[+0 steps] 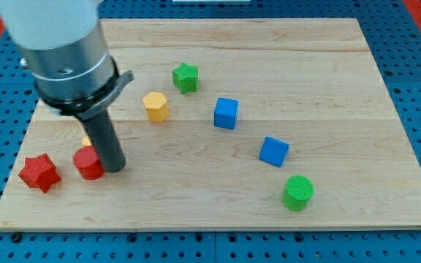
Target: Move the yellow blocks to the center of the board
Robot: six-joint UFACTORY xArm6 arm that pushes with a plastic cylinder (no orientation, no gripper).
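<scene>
Sitting up-right of my tip [114, 169] — yellow hexagonal block [156, 107].

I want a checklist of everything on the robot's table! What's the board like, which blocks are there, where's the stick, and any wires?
Surface: wooden board on a blue pegboard.
Job's things: yellow hexagon block left of the middle, toward the view's top; a second yellow bit peeks out left of the rod, mostly hidden.
Clutter: green star, two blue cubes, green cylinder, red cylinder, red star.
Grippers: no fingers; my tip sits right beside the red cylinder, on its right.
Cables: nothing seen.
Surroundings: red patches at the view's top corners.
</scene>
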